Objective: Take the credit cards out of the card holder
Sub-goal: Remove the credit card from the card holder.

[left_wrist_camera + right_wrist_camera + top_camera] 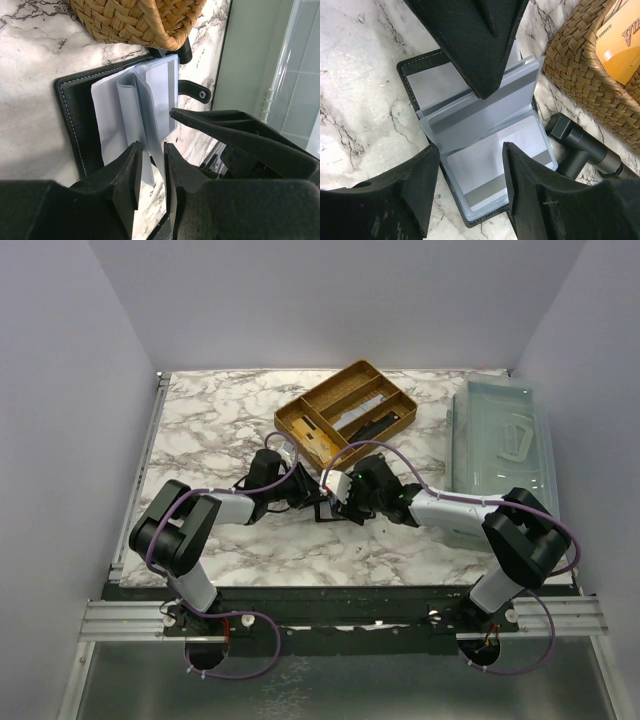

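The black card holder [410,70] lies open on the marble, its clear sleeves fanned up. Pale grey credit cards with a dark stripe sit in the sleeves: one in the flat lower pocket [485,175], another in a raised leaf [162,95]. My left gripper [151,150] is shut narrowly on the upright sleeve leaves [132,100]; from the right wrist it appears as a black wedge [470,45] above the holder. My right gripper [471,148] is open, its fingers straddling the lower pocket just above its card. From above, both grippers meet over the holder [325,510].
A woven tray [300,430] with dividers stands just behind the holder, close to both grippers [130,20] [575,65], and holds an orange card [620,45]. A clear plastic bin [500,440] lies at the right. A black tube-like piece [580,145] lies beside the holder.
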### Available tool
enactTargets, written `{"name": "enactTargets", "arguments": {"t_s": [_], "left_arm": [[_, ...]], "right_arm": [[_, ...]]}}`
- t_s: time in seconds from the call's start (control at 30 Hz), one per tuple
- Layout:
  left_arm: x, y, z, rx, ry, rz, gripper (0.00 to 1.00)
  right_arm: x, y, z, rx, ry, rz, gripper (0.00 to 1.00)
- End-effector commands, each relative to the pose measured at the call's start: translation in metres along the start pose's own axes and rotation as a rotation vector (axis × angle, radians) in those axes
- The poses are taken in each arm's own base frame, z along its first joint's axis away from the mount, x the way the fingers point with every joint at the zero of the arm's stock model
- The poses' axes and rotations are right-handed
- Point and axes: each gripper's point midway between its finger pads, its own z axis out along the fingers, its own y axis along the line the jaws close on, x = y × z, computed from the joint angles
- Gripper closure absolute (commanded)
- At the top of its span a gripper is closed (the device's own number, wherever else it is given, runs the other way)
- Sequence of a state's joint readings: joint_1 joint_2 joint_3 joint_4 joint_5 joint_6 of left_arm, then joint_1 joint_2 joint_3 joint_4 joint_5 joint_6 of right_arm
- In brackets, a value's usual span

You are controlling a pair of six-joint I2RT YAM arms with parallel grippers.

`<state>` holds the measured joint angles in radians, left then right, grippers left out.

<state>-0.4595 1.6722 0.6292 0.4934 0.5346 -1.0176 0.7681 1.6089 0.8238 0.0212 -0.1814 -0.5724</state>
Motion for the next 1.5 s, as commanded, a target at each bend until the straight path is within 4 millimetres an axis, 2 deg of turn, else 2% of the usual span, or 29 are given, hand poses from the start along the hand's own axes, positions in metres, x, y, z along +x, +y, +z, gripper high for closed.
{"name": "enactTargets", "arguments": {"t_s": [0.0,0.67,1.0,1.2,1.47], "left_arm": [[-0.001,-0.008,0.003,0.030,0.009,0.014,0.71],[-0.002,-0.006,0.004,0.024,0.006,0.012,0.67],[-0.001,-0.008,0.003,0.032,0.009,0.021,0.62],[0.000,-0.011,0.002,0.050,0.011,0.028,0.53],[0.001,-0.010,0.004,0.058,0.019,0.026,0.53]], "right_arm": [[-0.014,-0.011,-0.008,0.023,-0.034,0.013,0.42],[-0.012,-0.019,-0.011,0.035,-0.033,0.020,0.40],[-0.005,-0.018,-0.012,0.024,-0.011,0.032,0.39],[-0.004,-0.019,-0.012,0.024,-0.007,0.036,0.39],[-0.003,-0.020,-0.013,0.024,-0.005,0.043,0.39]]}}
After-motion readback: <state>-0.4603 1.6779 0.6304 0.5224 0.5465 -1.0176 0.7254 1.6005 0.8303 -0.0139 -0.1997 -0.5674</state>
